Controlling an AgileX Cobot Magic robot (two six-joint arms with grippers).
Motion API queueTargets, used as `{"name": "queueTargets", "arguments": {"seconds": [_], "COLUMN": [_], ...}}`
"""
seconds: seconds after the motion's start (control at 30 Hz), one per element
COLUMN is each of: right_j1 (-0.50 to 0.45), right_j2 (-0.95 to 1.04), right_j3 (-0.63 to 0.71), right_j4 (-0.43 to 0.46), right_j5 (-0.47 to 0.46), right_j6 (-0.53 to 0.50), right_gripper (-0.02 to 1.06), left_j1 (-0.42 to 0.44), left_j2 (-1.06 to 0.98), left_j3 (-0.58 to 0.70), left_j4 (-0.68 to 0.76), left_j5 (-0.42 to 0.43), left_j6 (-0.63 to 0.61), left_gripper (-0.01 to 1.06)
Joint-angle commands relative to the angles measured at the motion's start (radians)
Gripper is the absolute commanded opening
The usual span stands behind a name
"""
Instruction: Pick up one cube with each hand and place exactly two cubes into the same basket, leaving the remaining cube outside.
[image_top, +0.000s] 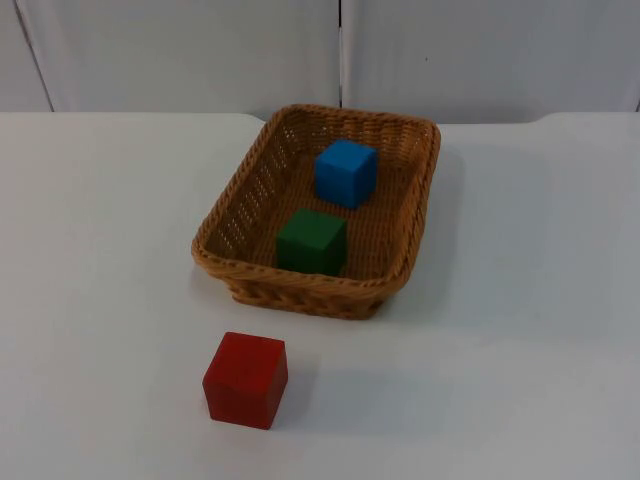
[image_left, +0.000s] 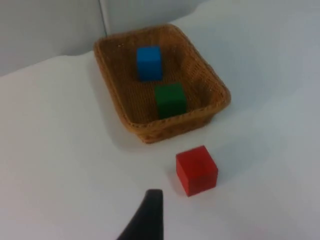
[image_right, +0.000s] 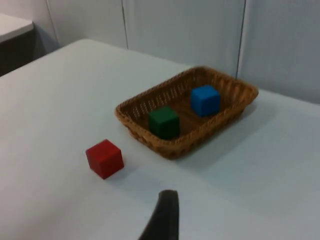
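a white table (image_top: 520, 330) ends at a grey wall (image_top: 200, 50). a woven brown basket (image_top: 232, 207) sits near the middle of the table, toward the wall. two cubes are inside it. the blue cube (image_top: 346, 172) rests in the half nearer the wall. the green cube (image_top: 311, 241) rests in the nearer half, close to the basket's front rim. the two cubes are near each other but apart. the red cube (image_top: 246, 379) stands on the table outside the basket, just in front of its front rim and not touching it.

in the left wrist view, one black fingertip of the left gripper (image_left: 146, 217) hangs above the bare table, near the red cube (image_left: 197, 170) and apart from it. in the right wrist view, a fingertip of the right gripper (image_right: 163, 217) hangs above the table, well apart from the red cube (image_right: 104, 158) and the basket (image_right: 134, 114). whether either gripper's fingers are apart or together cannot be told. neither gripper holds a cube.
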Motion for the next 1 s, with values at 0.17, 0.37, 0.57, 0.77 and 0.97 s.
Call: {"name": "queueTargets", "arguments": {"seconds": [0.17,0.37,0.57,0.77,0.97], "right_j1": [0.004,0.004,0.004,0.004,0.004], "right_j2": [-0.003,-0.003,-0.003,-0.003,-0.003], "right_j3": [0.076,0.077,0.097,0.097,0.097], "right_j4": [-0.021,-0.102,-0.100,-0.101,-0.101], "right_j5": [0.013,0.048,0.065,0.065,0.065], "right_j6": [0.031,0.027,0.043,0.045,0.045], "right_gripper": [0.76,0.76,0.76,0.76,0.76], "left_j1": [-0.003,-0.003,-0.003,-0.003,-0.003], "left_j2": [-0.073,-0.073,-0.073,-0.073,-0.073], "left_j3": [0.039,0.060,0.066,0.066,0.065], "left_j4": [0.085,0.142,0.142,0.142,0.140], "left_j5": [0.028,0.050,0.054,0.054,0.054], "left_j6": [-0.127,-0.196,-0.196,-0.196,-0.194], "left_gripper": [0.92,0.92,0.92,0.92,0.92]}}
